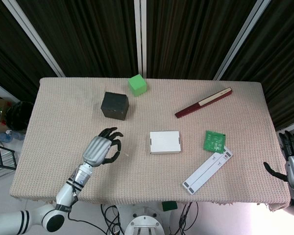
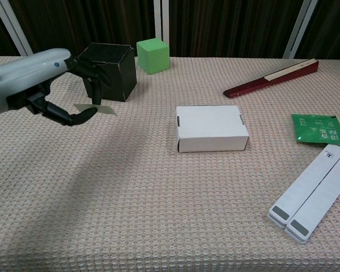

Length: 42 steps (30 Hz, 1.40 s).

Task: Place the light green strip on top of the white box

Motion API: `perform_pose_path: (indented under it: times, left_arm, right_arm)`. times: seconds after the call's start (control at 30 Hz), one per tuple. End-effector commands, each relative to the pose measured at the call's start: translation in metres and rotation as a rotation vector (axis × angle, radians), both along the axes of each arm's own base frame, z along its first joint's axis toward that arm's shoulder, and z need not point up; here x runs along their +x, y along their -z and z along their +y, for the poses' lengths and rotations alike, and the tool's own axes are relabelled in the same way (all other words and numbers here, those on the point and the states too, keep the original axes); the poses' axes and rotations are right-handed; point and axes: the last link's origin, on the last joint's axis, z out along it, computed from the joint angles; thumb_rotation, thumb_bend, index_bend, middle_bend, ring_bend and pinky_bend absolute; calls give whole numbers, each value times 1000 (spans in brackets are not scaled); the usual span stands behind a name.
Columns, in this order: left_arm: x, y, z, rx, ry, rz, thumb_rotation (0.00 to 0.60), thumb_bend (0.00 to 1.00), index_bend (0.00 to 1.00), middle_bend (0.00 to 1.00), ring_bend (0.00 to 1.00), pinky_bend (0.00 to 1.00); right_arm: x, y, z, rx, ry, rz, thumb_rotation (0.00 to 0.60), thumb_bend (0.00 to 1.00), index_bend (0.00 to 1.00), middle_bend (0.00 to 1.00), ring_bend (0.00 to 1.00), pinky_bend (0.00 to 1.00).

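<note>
From my remote station, the main printing I can find is on the green packet (image 2: 319,128) lying on the counter (image 2: 158,215) near its right edge. It carries white characters, seemingly East Asian script, but they are too small and blurred for me to read in either view. The head view shows the same packet (image 1: 214,141) with only faint white marks. Apart from a small T-shaped mark on each arm of the white folded stand, nothing else before me bears any legible text, label, brand or number.

Centre of table (image 1: 63,122): box (image 2: 211,128). Far left: two cubes (image 2: 106,71) (image 2: 153,55), side by side. Far right: fan (image 2: 272,77). Near right: packet (image 2: 319,128), folded stand (image 2: 311,191) just nearer.
</note>
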Motion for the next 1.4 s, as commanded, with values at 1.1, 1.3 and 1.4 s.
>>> perform_pose_path:
  times: [1.1, 1.3, 1.4]
  left_arm:
    - [128, 100, 83, -131, 137, 217, 600, 451, 629, 262, 107, 196]
    - [128, 109, 84, -144, 135, 218, 600, 448, 629, 262, 107, 196]
    - [127, 112, 85, -149, 128, 208, 600, 445, 628, 262, 107, 195]
  right_arm:
    - [-9, -14, 3, -42, -15, -27, 505, 206, 0, 0, 0, 0]
    - [-10, -14, 3, -40, -14, -34, 507, 207, 0, 0, 0, 0]
    - [-11, -16, 3, -45, -16, -40, 507, 206, 0, 0, 0, 0]
